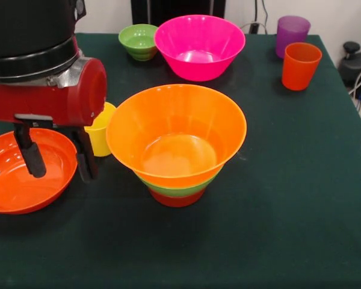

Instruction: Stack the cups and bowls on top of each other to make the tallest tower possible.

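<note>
The tower stands mid-table: a large yellow-orange bowl [176, 135] nested on a medium green bowl [177, 188] on a small red-orange bowl [176, 199]. My gripper [58, 159] is open and empty, with its fingers [30, 155] hanging over the right part of a shallow orange bowl [18, 174] at the left. A yellow cup [100, 133] stands just behind the gripper, beside the tower. A small ribbed green bowl [138, 41] and a large pink bowl [198, 45] sit at the far side. A purple cup [292, 33] and an orange cup [301, 65] stand far right. The blue bowl is out of view.
The table [289, 211] is covered in dark green cloth. A black device with cables [356, 60] sits off its right edge. The arm's red and black wrist [45, 78] fills the upper left.
</note>
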